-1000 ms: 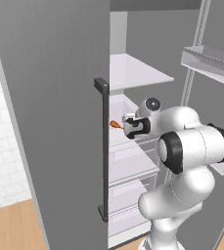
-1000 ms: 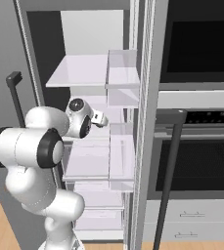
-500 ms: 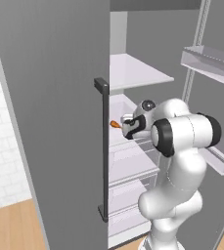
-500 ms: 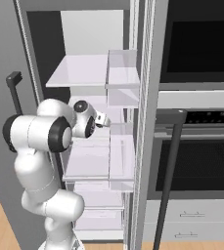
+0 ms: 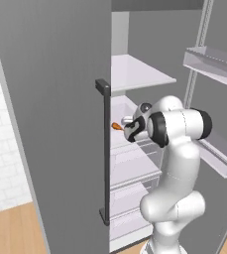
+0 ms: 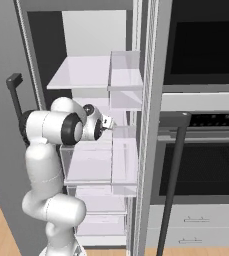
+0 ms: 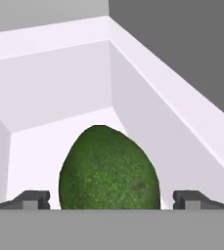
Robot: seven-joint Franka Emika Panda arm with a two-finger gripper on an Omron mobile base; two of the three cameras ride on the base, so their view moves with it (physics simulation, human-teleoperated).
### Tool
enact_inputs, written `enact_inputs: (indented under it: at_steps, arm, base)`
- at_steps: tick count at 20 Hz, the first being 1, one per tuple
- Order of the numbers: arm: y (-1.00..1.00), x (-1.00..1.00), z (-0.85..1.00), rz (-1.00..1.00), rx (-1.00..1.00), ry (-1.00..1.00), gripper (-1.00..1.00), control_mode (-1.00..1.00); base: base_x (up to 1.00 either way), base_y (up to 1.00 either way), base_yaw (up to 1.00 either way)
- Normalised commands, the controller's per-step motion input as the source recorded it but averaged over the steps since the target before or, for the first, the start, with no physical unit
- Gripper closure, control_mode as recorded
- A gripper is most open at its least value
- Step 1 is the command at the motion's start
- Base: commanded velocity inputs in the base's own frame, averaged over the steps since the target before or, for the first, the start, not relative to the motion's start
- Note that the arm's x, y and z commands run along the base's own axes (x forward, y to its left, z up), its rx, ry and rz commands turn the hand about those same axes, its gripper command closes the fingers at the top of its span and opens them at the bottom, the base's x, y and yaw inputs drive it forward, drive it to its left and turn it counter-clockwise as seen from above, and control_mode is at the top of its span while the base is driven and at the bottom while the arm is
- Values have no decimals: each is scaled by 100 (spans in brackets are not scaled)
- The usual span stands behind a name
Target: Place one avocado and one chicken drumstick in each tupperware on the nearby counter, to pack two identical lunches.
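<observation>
A dark-green avocado (image 7: 108,168) lies on the white floor of a fridge shelf bin, close in front of the hand. My gripper (image 7: 111,199) stands open around it, one fingertip on each side with a small gap to the fruit. In the left base view the gripper (image 5: 130,130) reaches into the middle fridge shelf, and an orange-brown chicken drumstick (image 5: 116,126) lies just left of it. From the right base view the gripper (image 6: 107,123) points into the same shelf. The tupperware and the counter are out of view.
The open grey fridge door with its dark vertical handle (image 5: 104,149) stands left of the arm. Glass shelves (image 6: 93,72) sit above and below the hand. Door bins (image 5: 216,62) hang on the right. A black oven (image 6: 201,165) stands right of the fridge.
The arm's elbow has swung in closer to the fridge and the hand has pushed slightly deeper onto the shelf. The drumstick has not moved.
</observation>
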Motion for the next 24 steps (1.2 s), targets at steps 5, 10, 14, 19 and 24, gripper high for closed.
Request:
enact_inputs:
  at_steps: [5,10,14,19,24]
  arm:
    - [0,49,-37,-4,0,0,-100,-100]
    - [8,40,-46,-2,-1,2,100,-100]
    - [12,-21,-18,0,0,4,100,-100]
    - [3,-89,24,0,0,0,100,-100]
    - [0,-100,45,0,0,-3,100,-100]
  base:
    - [0,0,0]
    - [0,0,0]
    - [0,0,0]
    - [0,0,0]
    - [0,0,0]
